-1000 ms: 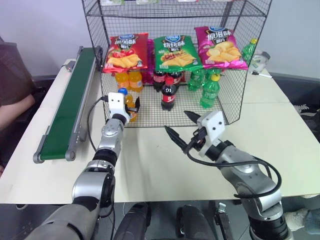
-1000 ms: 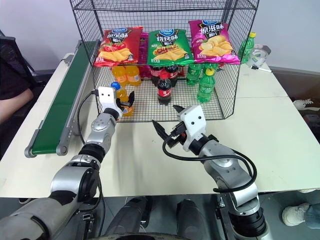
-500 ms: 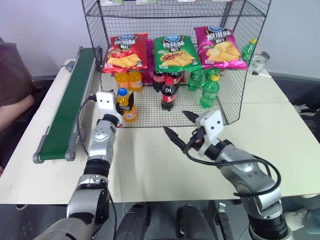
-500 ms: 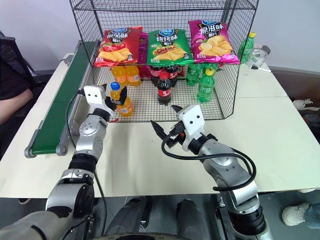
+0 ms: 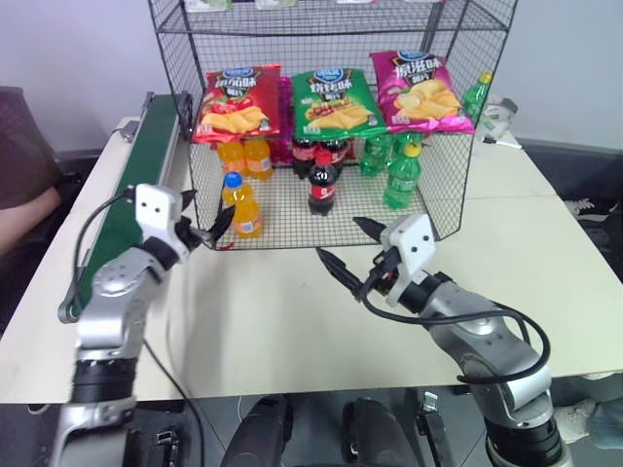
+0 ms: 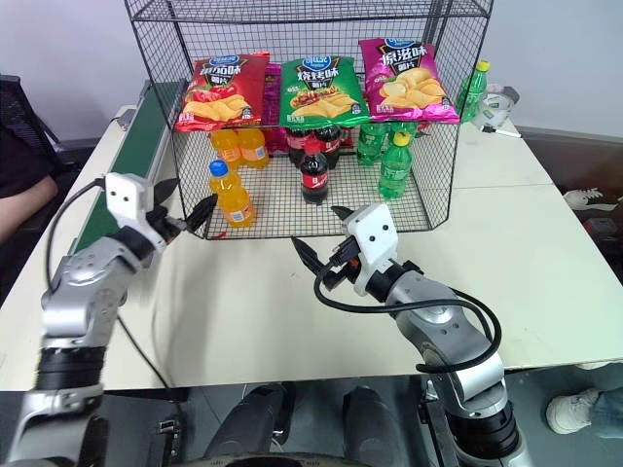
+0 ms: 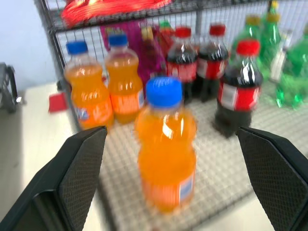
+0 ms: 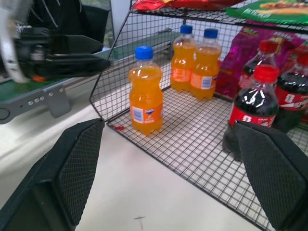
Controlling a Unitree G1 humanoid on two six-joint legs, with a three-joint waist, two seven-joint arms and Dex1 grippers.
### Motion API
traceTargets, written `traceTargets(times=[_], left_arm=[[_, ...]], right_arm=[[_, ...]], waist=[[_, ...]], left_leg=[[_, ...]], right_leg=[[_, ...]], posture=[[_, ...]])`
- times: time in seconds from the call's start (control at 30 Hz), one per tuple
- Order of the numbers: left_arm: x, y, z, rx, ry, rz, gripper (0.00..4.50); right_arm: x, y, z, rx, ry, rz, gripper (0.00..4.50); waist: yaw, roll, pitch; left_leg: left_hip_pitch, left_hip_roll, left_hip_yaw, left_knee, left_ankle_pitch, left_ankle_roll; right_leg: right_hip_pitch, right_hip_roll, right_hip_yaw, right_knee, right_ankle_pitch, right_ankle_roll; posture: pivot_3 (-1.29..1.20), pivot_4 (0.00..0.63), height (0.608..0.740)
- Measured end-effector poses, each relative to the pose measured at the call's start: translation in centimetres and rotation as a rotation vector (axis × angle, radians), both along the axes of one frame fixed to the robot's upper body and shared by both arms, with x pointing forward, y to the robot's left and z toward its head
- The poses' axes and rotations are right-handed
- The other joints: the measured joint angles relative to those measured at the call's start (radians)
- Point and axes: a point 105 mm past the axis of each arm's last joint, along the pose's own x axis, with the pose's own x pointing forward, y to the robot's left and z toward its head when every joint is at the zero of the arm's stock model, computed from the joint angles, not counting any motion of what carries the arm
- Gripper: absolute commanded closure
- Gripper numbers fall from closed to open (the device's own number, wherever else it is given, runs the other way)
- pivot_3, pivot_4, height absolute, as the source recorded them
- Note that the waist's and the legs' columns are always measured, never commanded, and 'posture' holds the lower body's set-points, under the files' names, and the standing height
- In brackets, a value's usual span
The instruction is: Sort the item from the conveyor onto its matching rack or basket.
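Orange soda bottle (image 5: 241, 204) stands upright at the rack (image 5: 438, 126) floor's front edge; spread left claw (image 5: 200, 230) nearby could topple it.

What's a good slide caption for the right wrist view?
Orange soda bottle standing upright at the front edge of the wire rack floor, the left gripper open beside it.

The red chip bag (image 5: 235, 105), the green chip bag (image 5: 337, 100) and the pink chip bag (image 5: 421, 93) are each showing large Chinese characters under a small blue logo, but I cannot read them surely. The bottle labels are carrying print too small to read.
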Motion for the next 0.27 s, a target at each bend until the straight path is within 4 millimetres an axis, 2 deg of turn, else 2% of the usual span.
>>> traceTargets(times=[0.27], left_arm=[[-2.1, 2.1, -1.0, 0.044, 0.084, 0.001, 0.04]], right_arm=[[0.0, -0.4, -0.2, -0.013, 0.013, -0.005, 0.0]], waist=[[0.001, 0.0, 0.0]], left_leg=[[0.0, 0.0, 0.0, 0.0, 0.0, 0.0]], right_leg=[[-0.002, -0.001, 0.001, -0.001, -0.002, -0.003]], posture=[[0.0, 0.15, 0.74]])
